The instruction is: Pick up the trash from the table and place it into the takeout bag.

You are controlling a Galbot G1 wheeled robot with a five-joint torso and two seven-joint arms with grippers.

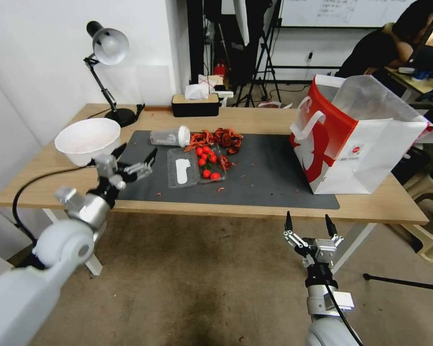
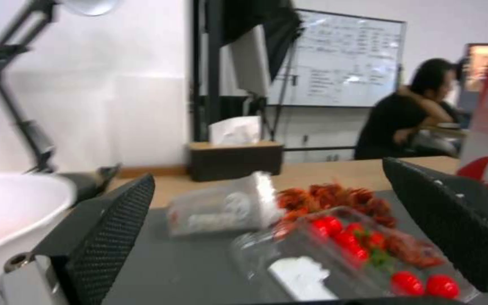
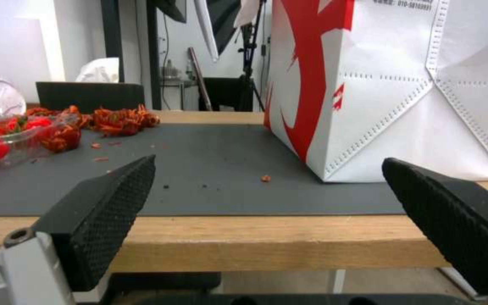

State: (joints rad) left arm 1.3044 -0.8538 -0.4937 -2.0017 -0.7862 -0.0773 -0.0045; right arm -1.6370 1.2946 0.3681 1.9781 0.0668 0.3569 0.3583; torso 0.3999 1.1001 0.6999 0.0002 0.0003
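The left gripper (image 1: 136, 161) hangs at the left end of the dark mat (image 1: 264, 168), its jaws spread wide and holding nothing. Just beside it to the left stands the white bowl (image 1: 87, 140), upright on the table (image 1: 389, 204); in the left wrist view the bowl's rim sits close against one jaw, though whether they touch I cannot tell.

Ahead of those jaws lies the trash: a clear tray (image 1: 193, 166) with small red round pieces in it, a clear cup with a white lid (image 1: 170, 137) tipped on its side, and a heap of red shells (image 1: 219, 139) behind — all near the middle of the mat. The takeout bag (image 1: 356, 137) stands open on the mat's right end, well apart from the trash.

The step in hand looks like a pull back from the trash. The next pick would call for lining the jaws up on one item and closing on it — the tray looks flimsy.

The right gripper (image 1: 310, 226) waits at the table's front edge, jaws wide apart and empty.
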